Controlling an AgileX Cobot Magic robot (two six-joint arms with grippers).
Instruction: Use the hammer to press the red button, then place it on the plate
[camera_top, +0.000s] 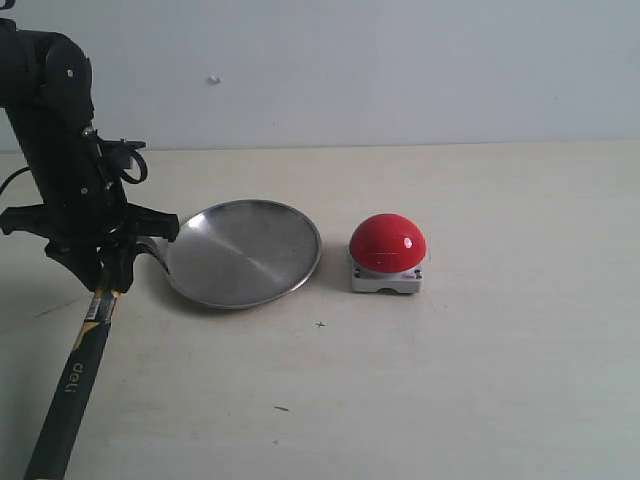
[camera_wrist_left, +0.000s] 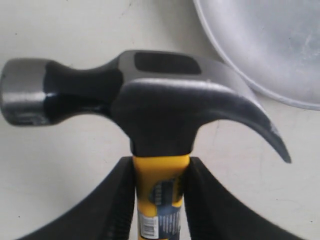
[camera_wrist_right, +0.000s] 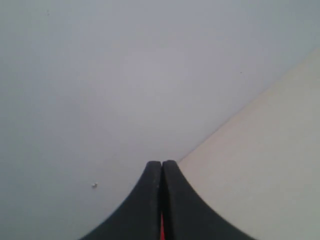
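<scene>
My left gripper (camera_top: 106, 268) is shut on the hammer (camera_top: 72, 380) just below its head, at the left of the table. The black-and-yellow handle runs down toward the front edge. In the left wrist view the dark claw head (camera_wrist_left: 150, 102) juts past the gripper (camera_wrist_left: 161, 162), whose two black fingers (camera_wrist_left: 112, 200) clamp the yellow neck. The claw tip points at the rim of the silver plate (camera_wrist_left: 270, 45). The plate (camera_top: 243, 252) lies just right of this gripper. The red button (camera_top: 387, 242) on its grey base stands right of the plate. My right gripper (camera_wrist_right: 162, 165) is shut, empty, facing the wall.
A pale wall (camera_top: 350, 70) closes the back of the beige table (camera_top: 480, 380). A small dark speck (camera_top: 320, 324) lies on the table in front of the plate. The right arm does not show in the exterior view.
</scene>
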